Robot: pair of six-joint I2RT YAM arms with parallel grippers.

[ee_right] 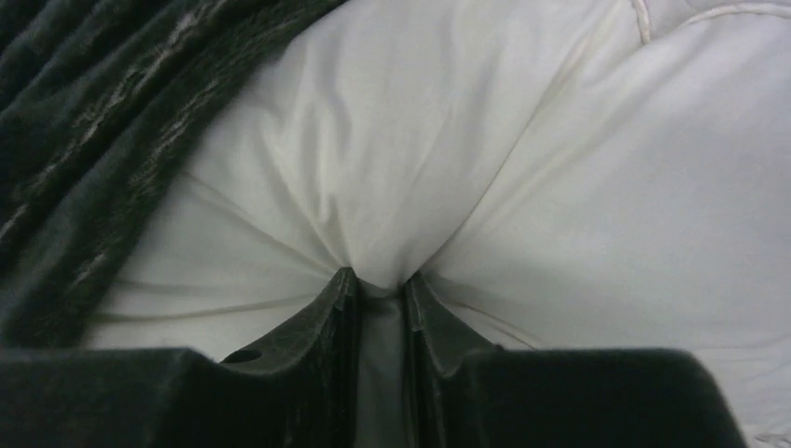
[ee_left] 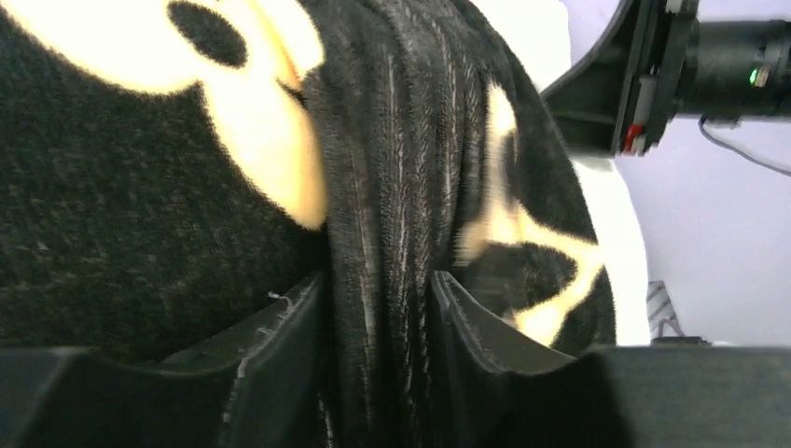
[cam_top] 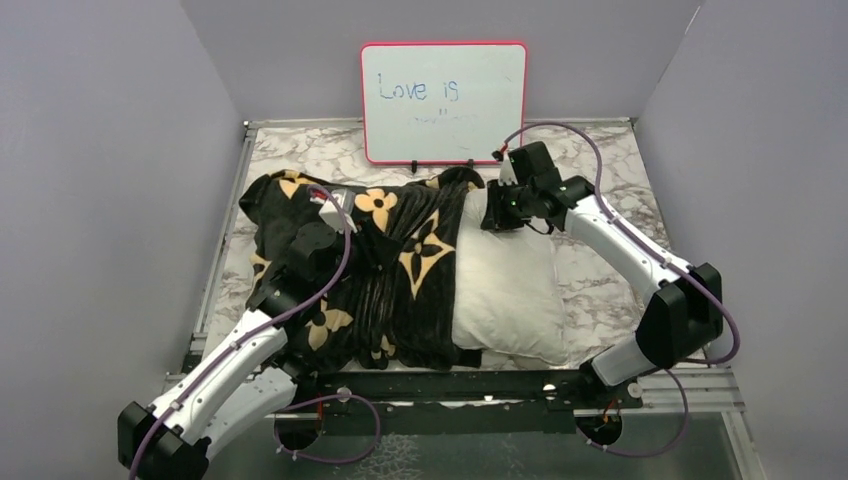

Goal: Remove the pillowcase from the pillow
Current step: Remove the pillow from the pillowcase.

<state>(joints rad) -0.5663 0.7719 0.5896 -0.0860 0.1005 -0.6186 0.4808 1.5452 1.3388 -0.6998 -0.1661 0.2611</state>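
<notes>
The black pillowcase [cam_top: 380,270] with tan flowers covers the left part of the white pillow [cam_top: 505,285], whose right half lies bare. My left gripper [cam_top: 340,235] sits on top of the pillowcase; its wrist view shows a bunched fold of pillowcase [ee_left: 382,233] lying between the two parted fingers [ee_left: 280,345]. At the pillow's far right corner my right gripper [cam_top: 497,212] is shut on a pinch of the pillow [ee_right: 522,187], the white cloth drawn into creases between its fingers [ee_right: 326,317]. The pillowcase [ee_right: 84,121] edge shows at that view's left.
A pink-framed whiteboard [cam_top: 443,100] stands at the back of the marble table [cam_top: 600,290]. Grey walls close in both sides. The right arm's body [ee_left: 690,65] shows in the left wrist view, just past the pillowcase.
</notes>
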